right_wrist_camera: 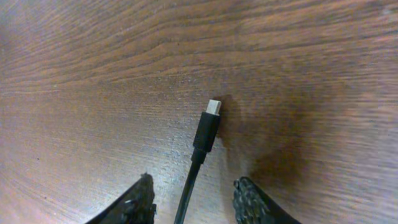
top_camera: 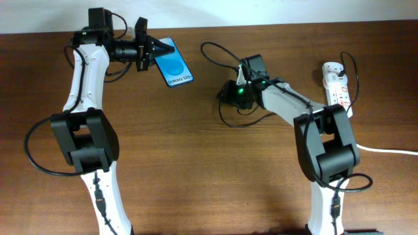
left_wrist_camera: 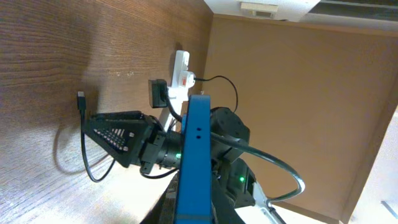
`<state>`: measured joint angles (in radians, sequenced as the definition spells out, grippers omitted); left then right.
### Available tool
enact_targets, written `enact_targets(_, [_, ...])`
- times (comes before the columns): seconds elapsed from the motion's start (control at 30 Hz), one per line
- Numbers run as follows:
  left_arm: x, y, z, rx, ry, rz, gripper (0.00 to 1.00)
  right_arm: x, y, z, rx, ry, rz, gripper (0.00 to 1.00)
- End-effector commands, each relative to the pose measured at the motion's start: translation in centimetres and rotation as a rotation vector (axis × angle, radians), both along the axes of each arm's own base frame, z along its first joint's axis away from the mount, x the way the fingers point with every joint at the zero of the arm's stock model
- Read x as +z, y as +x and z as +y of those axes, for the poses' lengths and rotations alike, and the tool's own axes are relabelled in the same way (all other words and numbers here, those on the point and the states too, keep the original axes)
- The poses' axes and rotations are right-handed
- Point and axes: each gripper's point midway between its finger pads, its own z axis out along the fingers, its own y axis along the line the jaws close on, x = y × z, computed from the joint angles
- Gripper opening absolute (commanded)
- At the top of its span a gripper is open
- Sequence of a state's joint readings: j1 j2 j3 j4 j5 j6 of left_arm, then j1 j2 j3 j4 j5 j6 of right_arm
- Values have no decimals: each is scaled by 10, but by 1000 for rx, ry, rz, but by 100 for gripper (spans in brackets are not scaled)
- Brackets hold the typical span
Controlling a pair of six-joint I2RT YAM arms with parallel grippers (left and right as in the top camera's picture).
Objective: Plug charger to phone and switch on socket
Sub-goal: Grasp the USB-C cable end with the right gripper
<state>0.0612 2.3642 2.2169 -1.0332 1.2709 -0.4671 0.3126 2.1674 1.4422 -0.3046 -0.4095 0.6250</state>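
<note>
The phone [top_camera: 174, 65], with its blue screen lit, is held at its far end by my left gripper [top_camera: 155, 51], at the back left of the table. In the left wrist view it stands edge-on between the jaws as a blue slab [left_wrist_camera: 198, 155]. The charger cable [top_camera: 210, 47] loops across the middle of the table. Its small black connector tip [right_wrist_camera: 208, 127] lies flat on the wood. My right gripper [right_wrist_camera: 199, 205] is open, low over the table, with the cable running between its fingers just behind the tip. The white socket [top_camera: 336, 83] lies at the far right.
The socket's thick white cord [top_camera: 392, 150] runs off the right edge. A white plug sits in the socket [left_wrist_camera: 180, 68]. The right arm's own wiring crosses above its wrist [top_camera: 261, 72]. The wall runs along the table's back edge.
</note>
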Motion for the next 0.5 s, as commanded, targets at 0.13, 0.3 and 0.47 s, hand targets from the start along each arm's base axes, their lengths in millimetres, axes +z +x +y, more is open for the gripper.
enact_targets(0.13, [11, -1, 3, -4, -18, -30, 0, -20, 4, 10, -35, 23, 34, 36])
enact_targets(0.3, [11, -1, 3, -4, -18, -30, 0, -21, 4, 10, -39, 21, 36, 33])
enact_targets(0.47, [11, -1, 3, -4, -18, -30, 0, -22, 3, 10, -42, 21, 41, 28])
